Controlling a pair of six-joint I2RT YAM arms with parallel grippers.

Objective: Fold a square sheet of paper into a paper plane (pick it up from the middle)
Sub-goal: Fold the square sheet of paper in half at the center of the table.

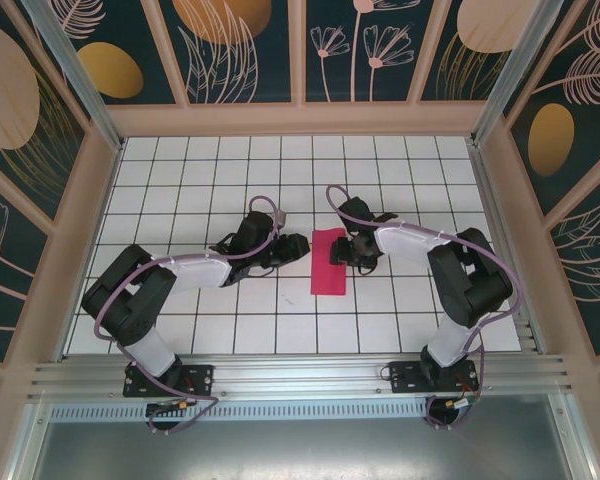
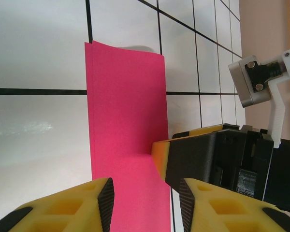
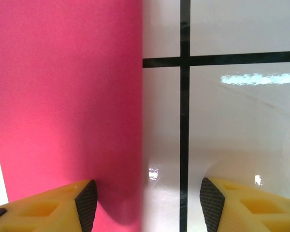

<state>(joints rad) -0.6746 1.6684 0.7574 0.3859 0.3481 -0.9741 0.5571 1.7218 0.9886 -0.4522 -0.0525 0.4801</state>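
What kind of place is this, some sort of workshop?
Probably a robot test booth: two arms bolted to a metal rail, a white gridded tabletop, and patterned wall panels enclosing it.

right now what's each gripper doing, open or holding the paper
Left gripper: open, jaws apart over the pink paper, not clamped on it.
Right gripper: open, jaws astride the paper's edge, holding nothing.

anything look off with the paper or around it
Nothing much. The pink paper lies as a narrow strip on the table. In the left wrist view its upper edge looks slightly lifted, throwing a thin shadow.
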